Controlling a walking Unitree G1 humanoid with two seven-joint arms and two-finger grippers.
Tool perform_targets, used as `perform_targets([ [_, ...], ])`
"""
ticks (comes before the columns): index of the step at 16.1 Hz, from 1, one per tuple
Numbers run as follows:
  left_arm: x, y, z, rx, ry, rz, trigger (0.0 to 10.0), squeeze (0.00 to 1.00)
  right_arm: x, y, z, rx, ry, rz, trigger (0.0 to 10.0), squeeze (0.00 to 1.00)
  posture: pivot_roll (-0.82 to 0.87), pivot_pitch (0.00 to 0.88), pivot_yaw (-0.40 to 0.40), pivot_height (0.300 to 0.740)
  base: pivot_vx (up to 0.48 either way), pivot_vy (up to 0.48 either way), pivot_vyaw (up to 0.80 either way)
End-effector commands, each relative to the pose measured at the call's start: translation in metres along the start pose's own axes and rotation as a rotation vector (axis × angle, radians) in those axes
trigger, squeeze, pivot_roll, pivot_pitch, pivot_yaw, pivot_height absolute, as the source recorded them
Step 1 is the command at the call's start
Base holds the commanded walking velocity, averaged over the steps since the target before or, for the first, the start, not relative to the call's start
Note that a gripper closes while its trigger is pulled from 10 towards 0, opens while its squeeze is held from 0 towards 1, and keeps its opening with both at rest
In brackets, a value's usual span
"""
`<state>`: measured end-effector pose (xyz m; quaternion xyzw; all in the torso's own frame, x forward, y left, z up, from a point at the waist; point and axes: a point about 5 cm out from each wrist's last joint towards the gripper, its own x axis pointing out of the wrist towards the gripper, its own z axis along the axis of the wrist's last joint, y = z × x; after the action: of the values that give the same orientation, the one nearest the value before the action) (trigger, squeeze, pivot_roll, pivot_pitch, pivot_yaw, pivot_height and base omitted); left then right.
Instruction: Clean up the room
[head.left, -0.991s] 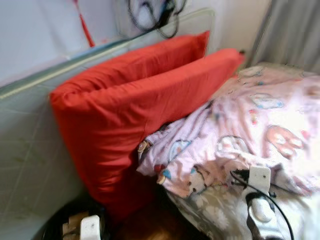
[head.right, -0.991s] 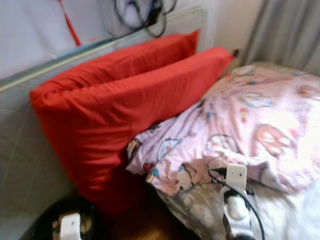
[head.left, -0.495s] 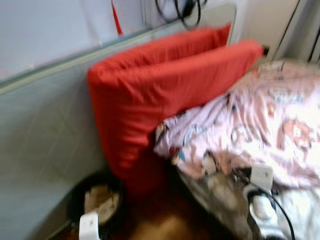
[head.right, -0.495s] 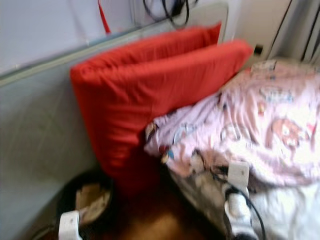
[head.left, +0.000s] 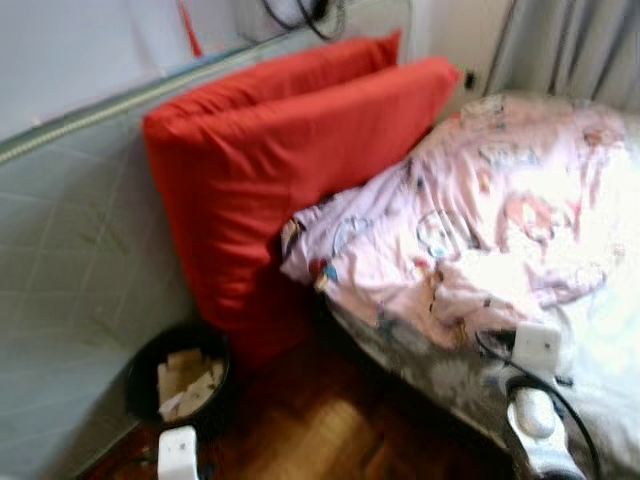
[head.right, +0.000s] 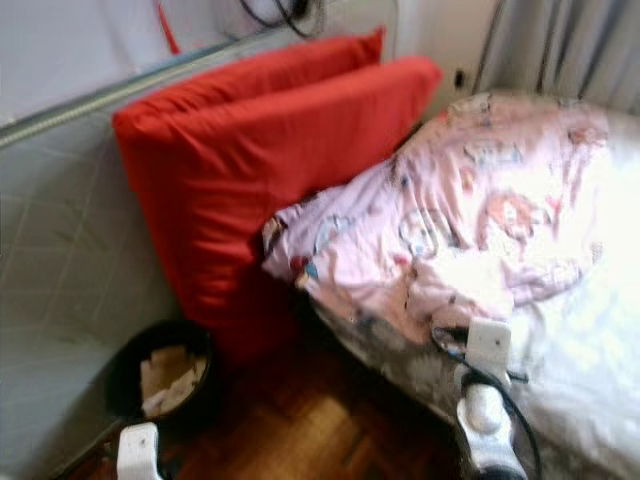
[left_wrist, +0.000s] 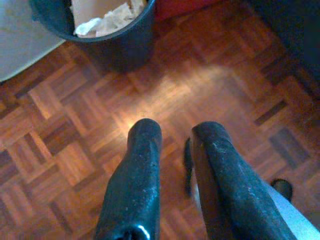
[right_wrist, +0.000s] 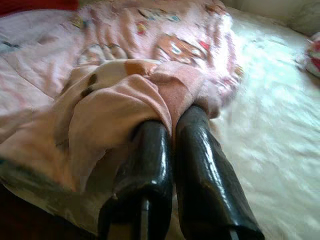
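A pink cartoon-print blanket (head.left: 500, 200) lies rumpled across the bed. A raised fold of it (right_wrist: 125, 95) is pinched in my right gripper (right_wrist: 172, 122), which is shut on the cloth; in the left eye view the fold (head.left: 455, 295) bunches up just beyond my right wrist (head.left: 535, 400). One folded red cushion stands upright at the head of the bed. My left gripper (left_wrist: 175, 132) hangs over the parquet floor with a narrow gap between its fingers and nothing in it.
A black bin (head.left: 180, 385) holding crumpled paper (left_wrist: 107, 15) stands on the wood floor (head.left: 310, 430) between the grey padded wall panel (head.left: 70, 260) and the cushion. Grey curtains (head.left: 570, 45) hang at the far right. White sheet (right_wrist: 270, 125) lies beyond the blanket.
The camera has swung and tipped down, bringing the bin and floor into fuller view. The blanket now bunches into a raised fold ahead of my right wrist.
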<state>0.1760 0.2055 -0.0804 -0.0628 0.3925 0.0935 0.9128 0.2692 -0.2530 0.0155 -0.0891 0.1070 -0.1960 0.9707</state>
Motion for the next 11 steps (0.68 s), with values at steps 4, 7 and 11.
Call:
perform_targets([
  [4, 0.0, 0.005, -0.001, 0.023, 0.016, 0.007, 10.0, 0.0, 0.005, 0.008, 0.023, -0.045, -0.139, 0.02, 10.0, 0.0, -0.04, 0.0, 0.069, 0.74, 0.0, 0.0, 0.0],
  [7, 0.0, 0.004, -0.002, 0.027, 0.019, 0.004, 10.0, 0.0, 0.006, 0.01, 0.032, -0.075, -0.2, 0.034, 10.0, 0.0, -0.04, 0.0, 0.07, 0.74, 0.0, 0.0, 0.0],
  [11, -0.001, 0.002, -0.003, 0.036, 0.027, -0.006, 10.0, 0.0, -0.002, 0.009, 0.013, -0.108, -0.113, 0.029, 10.0, 0.0, -0.05, 0.0, 0.069, 0.74, 0.0, 0.0, 0.0],
])
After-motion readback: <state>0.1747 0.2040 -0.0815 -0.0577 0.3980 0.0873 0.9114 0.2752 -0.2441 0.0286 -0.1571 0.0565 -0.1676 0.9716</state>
